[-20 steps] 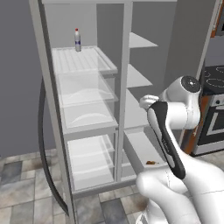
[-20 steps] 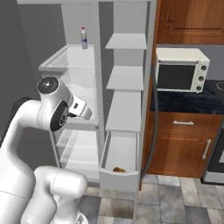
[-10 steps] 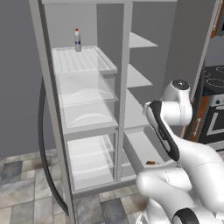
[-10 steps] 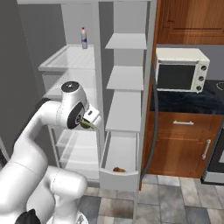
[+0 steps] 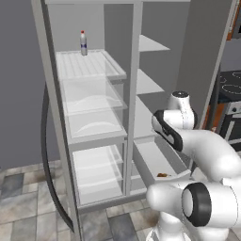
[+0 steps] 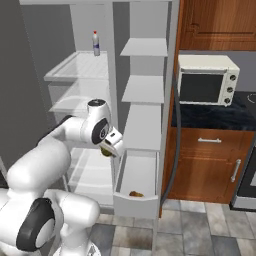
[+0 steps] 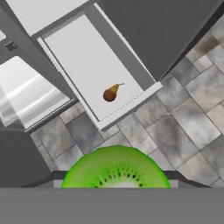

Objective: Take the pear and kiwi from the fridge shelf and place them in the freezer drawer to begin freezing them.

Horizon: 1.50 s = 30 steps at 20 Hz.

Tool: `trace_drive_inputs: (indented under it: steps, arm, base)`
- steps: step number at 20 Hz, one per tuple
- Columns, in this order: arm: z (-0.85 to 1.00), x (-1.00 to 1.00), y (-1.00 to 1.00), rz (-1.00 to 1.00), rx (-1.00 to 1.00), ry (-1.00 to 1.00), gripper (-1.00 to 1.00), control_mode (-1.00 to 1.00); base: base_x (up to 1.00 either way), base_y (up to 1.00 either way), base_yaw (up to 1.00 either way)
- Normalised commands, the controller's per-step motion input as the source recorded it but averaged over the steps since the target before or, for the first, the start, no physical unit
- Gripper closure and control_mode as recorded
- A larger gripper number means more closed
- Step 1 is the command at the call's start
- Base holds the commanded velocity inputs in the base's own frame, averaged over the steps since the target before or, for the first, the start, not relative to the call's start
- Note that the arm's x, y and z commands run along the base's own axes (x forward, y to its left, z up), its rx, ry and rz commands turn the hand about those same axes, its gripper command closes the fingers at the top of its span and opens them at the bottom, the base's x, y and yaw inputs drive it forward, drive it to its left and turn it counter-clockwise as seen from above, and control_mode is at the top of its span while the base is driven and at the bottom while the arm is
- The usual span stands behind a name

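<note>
1. Gripper (image 6: 106,150) closed on kiwi (image 7: 116,168) (cut green face toward camera), above the open drawer (image 7: 131,103).
2. Pear (image 7: 112,92) lies in drawer.
3. Bottle (image 5: 83,43) on fridge shelf (image 5: 89,66).

The freezer drawer (image 7: 89,72) is standing pulled out over the tiled floor (image 7: 183,131), and the pear (image 7: 111,92) is lying on its white bottom near the front edge. A bottle (image 5: 83,43) is standing at the back edge of the fridge shelf (image 5: 87,66).
</note>
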Motion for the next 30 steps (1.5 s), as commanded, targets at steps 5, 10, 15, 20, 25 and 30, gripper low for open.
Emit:
trace_drive_inputs:
  steps: [5,10,15,20,25,30]
  arm:
    - [-0.32,0.15,-0.09,-0.07,0.00,0.16,1.00,-1.00]
    - [-0.31,0.10,-0.09,-0.07,0.00,0.14,1.00,-1.00]
    - [-0.40,0.09,-0.09,-0.07,0.00,0.10,1.00,-1.00]
    - [-0.62,0.00,-0.01,-0.04,0.00,0.00,1.00,-1.00]
    - [-0.60,0.00,-0.01,-0.03,0.00,0.00,1.00,-1.00]
    - [-0.29,0.01,-0.14,-0.01,0.03,0.03,1.00,-1.00]
  base:
    - [0.00,0.00,0.00]
    - [0.00,0.00,0.00]
    - [0.00,0.00,0.00]
    - [0.00,0.00,0.00]
    - [0.00,0.00,0.00]
    - [0.00,0.00,0.00]
